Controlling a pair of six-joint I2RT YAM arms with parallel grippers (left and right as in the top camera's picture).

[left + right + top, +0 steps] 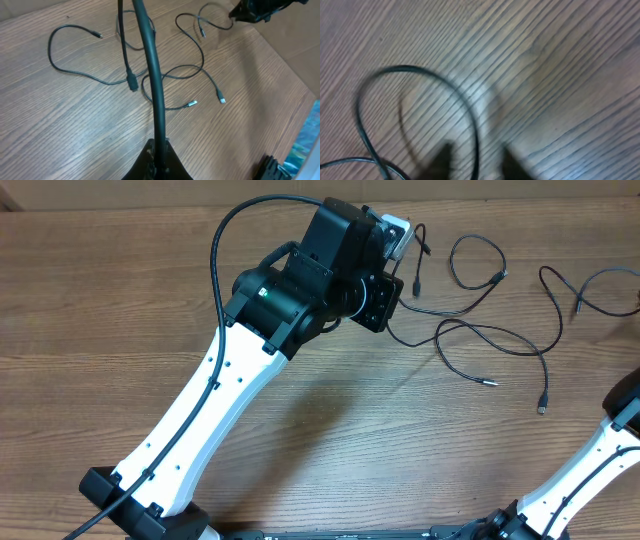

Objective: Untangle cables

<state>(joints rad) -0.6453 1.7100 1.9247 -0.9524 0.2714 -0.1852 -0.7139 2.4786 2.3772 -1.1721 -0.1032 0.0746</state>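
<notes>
- Bench, far-left quarter: bare wood, free from above and from the side.
- Left arm: lies diagonally from the near-left corner to the far centre and leaves room for a low crossing beneath it. Its thick wire arches out on its left side.
- Near centre, between left arm and right arm: bare wood, passable.
- Far right: cables lie in loose loops with the plugs apart and open wood inside the loops. One strand rises from the closed left jaws.
- Right jaws, standing apart: a cable loop hangs above the bench from between them; the view is blurred.
</notes>
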